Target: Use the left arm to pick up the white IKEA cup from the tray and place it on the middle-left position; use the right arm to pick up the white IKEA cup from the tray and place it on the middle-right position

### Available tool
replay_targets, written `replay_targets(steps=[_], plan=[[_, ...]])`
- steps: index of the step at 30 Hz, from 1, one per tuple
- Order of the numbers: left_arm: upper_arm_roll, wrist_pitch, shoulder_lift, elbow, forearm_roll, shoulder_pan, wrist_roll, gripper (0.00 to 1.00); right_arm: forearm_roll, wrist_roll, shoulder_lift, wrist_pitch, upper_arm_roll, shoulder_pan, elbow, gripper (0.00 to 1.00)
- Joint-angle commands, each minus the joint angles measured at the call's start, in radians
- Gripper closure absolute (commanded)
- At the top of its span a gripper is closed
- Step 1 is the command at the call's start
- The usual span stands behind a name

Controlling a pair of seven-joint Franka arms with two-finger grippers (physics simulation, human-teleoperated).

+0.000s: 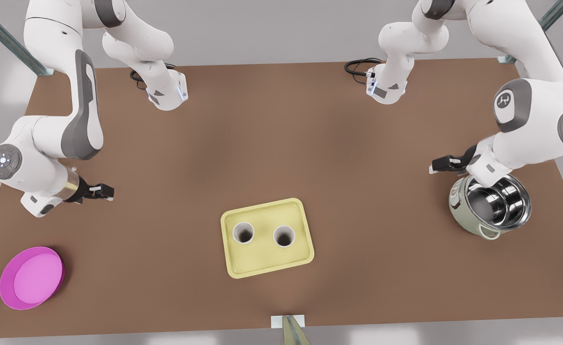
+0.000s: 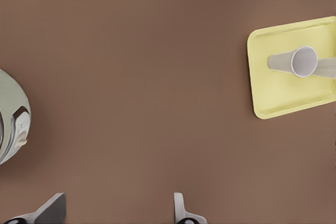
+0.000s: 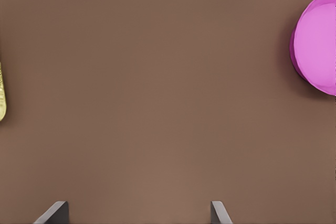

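Note:
Two white cups (image 1: 243,233) (image 1: 284,236) stand upright side by side on the pale yellow tray (image 1: 262,268) near the table's front middle. My left gripper (image 1: 435,166) hangs open at the front view's right, beside the steel pot and far from the tray. Its wrist view shows its fingers (image 2: 52,208) spread over bare table, with the tray (image 2: 273,93) and both cups (image 2: 304,61) beyond. My right gripper (image 1: 108,191), on the brass-ringed arm, is open at the front view's left, also well away from the tray. Its fingers (image 3: 219,212) stand wide apart, and the tray's edge (image 3: 1,93) just shows.
A steel pot (image 1: 492,206) (image 2: 10,119) sits at the front view's right, partly under the left arm's wrist. A magenta dish (image 1: 32,278) (image 3: 317,40) lies at the front-left corner. Brown table (image 1: 281,143) stretches between the arms and the tray.

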Motion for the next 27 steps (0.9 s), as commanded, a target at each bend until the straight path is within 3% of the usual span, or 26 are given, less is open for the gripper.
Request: replay_targets(steps=[1,5,10,13,21,27], plan=[[-0.002,0.078,-0.002,0.001,-0.008,0.004,-0.073,0.00,0.000,-0.111,-0.001,0.072,0.000,0.000,0.000,0.00],[0.003,0.052,0.001,-0.040,0.119,-0.005,-0.063,0.00,-0.005,-0.031,0.019,0.087,0.003,0.034,0.005,0.00],[0.001,0.039,0.085,0.027,0.126,0.003,-0.031,0.00,-0.015,0.616,0.158,0.164,0.005,0.411,0.020,0.00],[-0.005,0.069,0.034,-0.005,0.087,-0.009,-0.062,0.00,-0.008,0.651,0.238,0.260,0.006,0.446,0.022,0.00],[-0.009,0.222,0.056,-0.006,0.101,-0.059,-0.059,0.00,-0.006,0.691,0.405,0.515,0.005,0.463,0.034,0.00],[-0.008,0.236,0.059,-0.006,0.102,-0.069,-0.062,0.00,-0.006,0.694,0.413,0.517,0.005,0.462,0.134,0.00]])
